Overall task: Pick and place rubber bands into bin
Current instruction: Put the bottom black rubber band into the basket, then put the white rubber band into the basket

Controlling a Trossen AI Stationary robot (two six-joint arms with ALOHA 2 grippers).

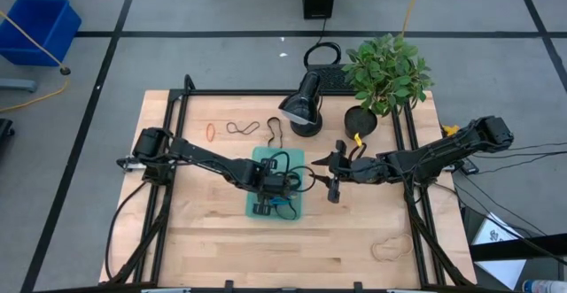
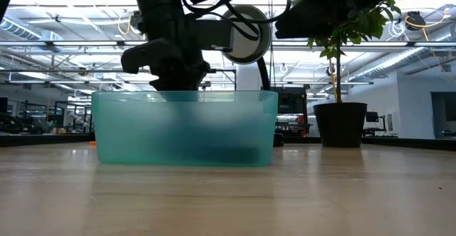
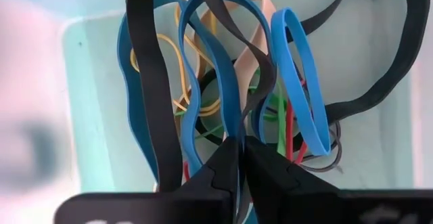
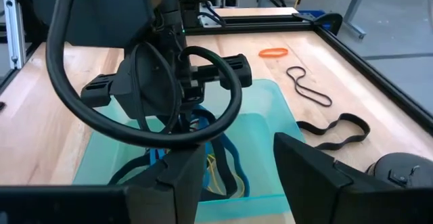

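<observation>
Bands (image 3: 203,102) hang pinched in left tool (image 3: 240,149) over bin (image 3: 95,116).

I've got the overhead staring straight down; the low camera looks level across the tabletop (image 2: 342,193); the left wrist camera sits close over the bin (image 1: 298,206), the right one looks across at it, and the bin is what every view shares.

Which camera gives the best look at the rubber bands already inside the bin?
The left wrist view: rubber bands fill it, colours distinct, against the bin. High view shows a small tangle, low view a dark blur, right wrist view a few loops.

A dark hand (image 2: 171,75) dips behind the teal bin (image 2: 185,127).
</observation>
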